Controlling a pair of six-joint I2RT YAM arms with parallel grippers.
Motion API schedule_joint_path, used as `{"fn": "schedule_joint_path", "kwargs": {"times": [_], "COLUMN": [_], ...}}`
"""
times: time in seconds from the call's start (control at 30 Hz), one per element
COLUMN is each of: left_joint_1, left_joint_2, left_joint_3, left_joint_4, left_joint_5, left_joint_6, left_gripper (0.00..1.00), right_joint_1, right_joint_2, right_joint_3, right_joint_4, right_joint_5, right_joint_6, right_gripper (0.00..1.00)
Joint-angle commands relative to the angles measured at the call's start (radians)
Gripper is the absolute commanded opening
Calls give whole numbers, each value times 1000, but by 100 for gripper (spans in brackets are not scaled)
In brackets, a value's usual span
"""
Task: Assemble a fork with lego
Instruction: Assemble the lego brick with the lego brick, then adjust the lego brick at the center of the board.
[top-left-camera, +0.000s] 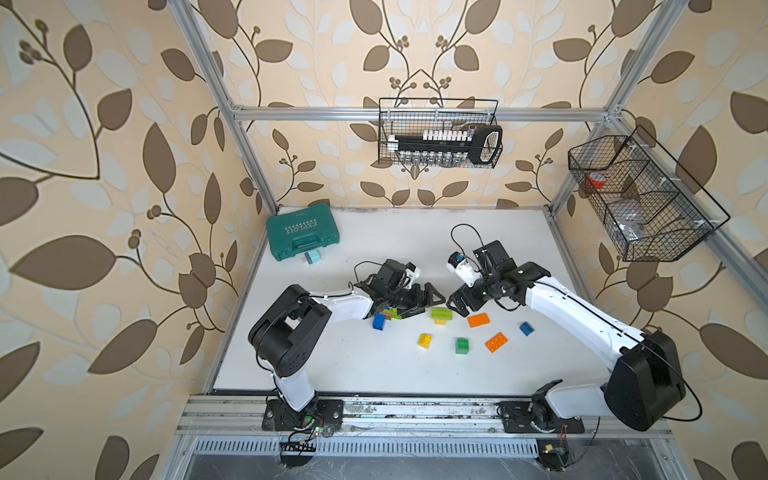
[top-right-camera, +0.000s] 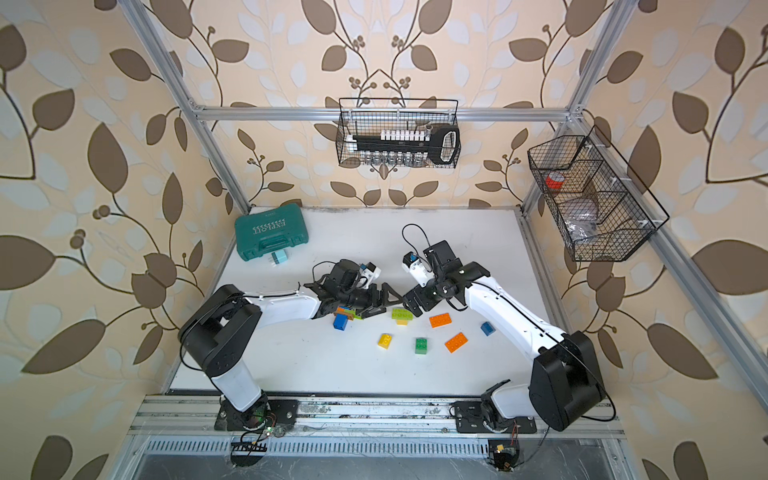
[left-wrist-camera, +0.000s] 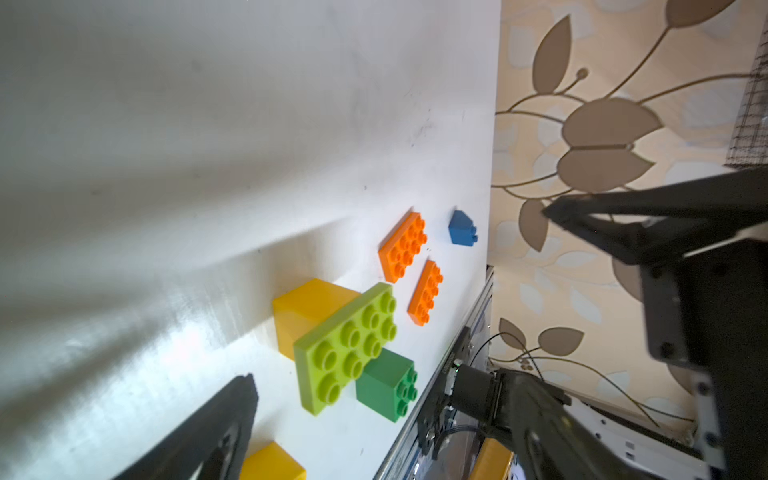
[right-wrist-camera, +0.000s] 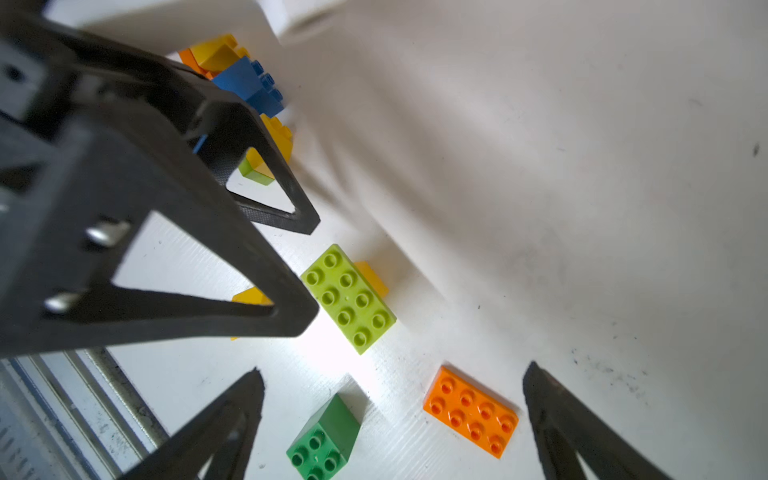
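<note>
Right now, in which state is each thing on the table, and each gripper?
left gripper: open, holding nothing
right gripper: open, holding nothing
brick cluster: seemingly joined, unheld, partly hidden under the left gripper
lime plate: stacked on a yellow brick, unheld
orange plates: two, loose, studs up
blue brick: loose
green brick: loose
single yellow brick: loose
teal case: closed

2 white arms (top-left-camera: 345, 305), bulky black joints (top-left-camera: 291, 328)
</note>
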Motion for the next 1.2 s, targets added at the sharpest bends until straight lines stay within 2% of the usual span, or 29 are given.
{"fn": "schedule_joint_path", "kwargs": {"times": [0.0,0.07,0.13,0.2,0.27,0.33,0.4,0.43,0.5,0.63,0.87,1.0,1.17], "left_joint_1": [6,5,7,7,18,54,97,107,105,103,106,121,135], "left_joint_2": [-70,-97,-140,-173,-201,-193,-161,-156,-177,-228,-273,-264,-273], "left_joint_3": [-9,2,-18,-19,-23,-39,-79,-90,-82,-50,-77,-81,-71], "left_joint_4": [-34,-70,-69,-89,-84,-47,76,111,52,-101,-97,-80,-140], "left_joint_5": [-61,-78,-101,-114,-76,23,147,176,154,104,68,115,92], "left_joint_6": [47,66,64,70,63,23,-57,-73,-31,94,94,86,136], "left_gripper": [99,99,99,99,99,99,99,99,99,99,99,99,99], "right_joint_1": [-8,-10,-19,-42,-83,-139,-176,-183,-184,-183,-169,-145,-113], "right_joint_2": [-28,-34,-45,-65,-91,-104,-108,-111,-115,-113,-23,-39,-27], "right_joint_3": [-22,-7,5,-4,-31,-61,-83,-93,-109,-132,-122,-176,-225], "right_joint_4": [16,-4,-19,-14,5,28,44,45,35,11,-139,-130,-67], "right_joint_5": [132,219,212,137,36,-98,-177,-169,-130,-85,30,79,112], "right_joint_6": [151,240,280,305,337,355,368,379,399,449,627,724,849], "right_gripper": [100,100,100,100,100,100,97,94,88,90,87,87,84]}}
